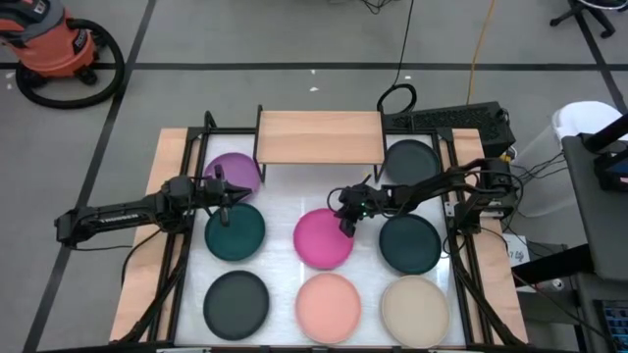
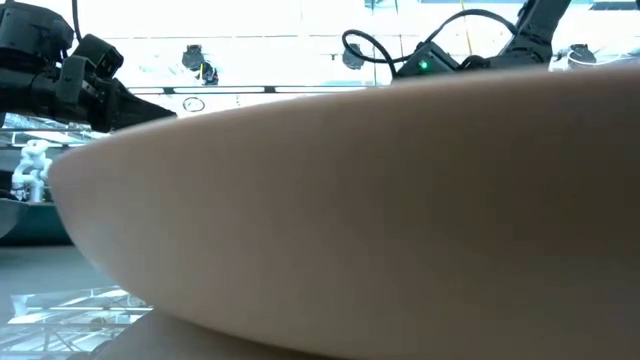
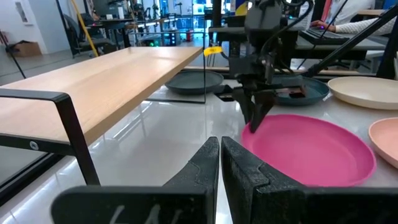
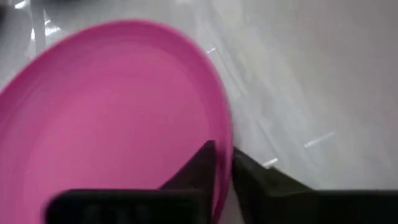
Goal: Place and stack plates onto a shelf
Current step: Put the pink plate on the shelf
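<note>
The magenta plate (image 1: 324, 238) lies on the white table, in the middle of it. My right gripper (image 1: 347, 224) is at the plate's far right rim and is shut on it; the right wrist view shows the plate (image 4: 112, 112) from close by. The light-wood shelf (image 1: 319, 137) stands on thin black legs at the table's far edge with nothing on its board. My left gripper (image 1: 235, 196) hovers shut at the left, between the purple plate (image 1: 235, 169) and a dark teal plate (image 1: 235, 232); its fingers (image 3: 220, 162) hold nothing. My right gripper pinches the magenta plate's rim (image 4: 227, 134) on the plate's far right side. One finger stands inside the rim and one outside. The fingers (image 3: 254, 115) slant down at it from the table's right. The plate lies flat on the table.
Around the magenta plate lie a dark teal plate (image 1: 409, 243) to the right, a charcoal plate (image 1: 410, 160) at the far right, and charcoal (image 1: 235, 302), salmon (image 1: 329, 307) and beige (image 1: 415, 309) plates along the near edge. A pale plate's rim (image 2: 360, 210) fills the low view.
</note>
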`<move>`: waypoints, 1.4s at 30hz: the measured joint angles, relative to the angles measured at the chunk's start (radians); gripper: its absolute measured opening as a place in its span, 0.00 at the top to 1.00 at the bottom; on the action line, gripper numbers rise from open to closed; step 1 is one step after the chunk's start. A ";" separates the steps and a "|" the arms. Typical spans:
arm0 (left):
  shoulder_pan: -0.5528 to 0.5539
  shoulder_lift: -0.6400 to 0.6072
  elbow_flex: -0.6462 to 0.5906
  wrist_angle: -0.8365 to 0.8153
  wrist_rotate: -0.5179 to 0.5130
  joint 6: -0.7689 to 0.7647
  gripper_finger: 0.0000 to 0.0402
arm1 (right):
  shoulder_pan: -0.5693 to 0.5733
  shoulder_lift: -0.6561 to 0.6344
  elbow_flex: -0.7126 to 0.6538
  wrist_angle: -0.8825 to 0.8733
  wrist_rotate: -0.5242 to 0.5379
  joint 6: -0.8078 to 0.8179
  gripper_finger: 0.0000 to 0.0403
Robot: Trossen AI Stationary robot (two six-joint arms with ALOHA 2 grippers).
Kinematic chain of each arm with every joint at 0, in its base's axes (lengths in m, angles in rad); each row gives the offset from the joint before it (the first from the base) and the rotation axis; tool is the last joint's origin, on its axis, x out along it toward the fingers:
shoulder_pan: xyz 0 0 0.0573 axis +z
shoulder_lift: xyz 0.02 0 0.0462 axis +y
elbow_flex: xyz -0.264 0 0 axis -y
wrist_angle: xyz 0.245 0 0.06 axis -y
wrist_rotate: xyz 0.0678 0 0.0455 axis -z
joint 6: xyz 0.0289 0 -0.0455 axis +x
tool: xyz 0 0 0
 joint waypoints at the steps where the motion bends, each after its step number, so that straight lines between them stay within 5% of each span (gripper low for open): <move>1: 0.000 0.000 0.000 0.000 0.000 0.000 0.94 | 0.000 -0.008 0.000 0.001 -0.001 -0.010 0.98; 11: 0.000 0.000 0.000 0.000 0.000 0.000 0.94 | 0.001 -0.183 0.000 0.015 0.024 -0.067 0.99; 18: 0.000 0.000 0.000 0.000 0.000 0.000 0.94 | -0.050 -0.413 0.000 0.064 0.244 -0.153 1.00; 24: 0.000 0.000 0.000 0.000 0.000 0.000 0.94 | -0.230 -0.548 0.010 0.104 0.378 -0.228 1.00; 32: 0.000 0.000 0.000 0.000 0.000 0.000 0.94 | -0.529 -0.445 0.242 -0.278 0.205 -0.167 1.00; 42: 0.000 0.000 0.000 0.000 0.000 0.000 0.94 | -0.644 -0.288 0.351 -0.444 0.152 -0.173 1.00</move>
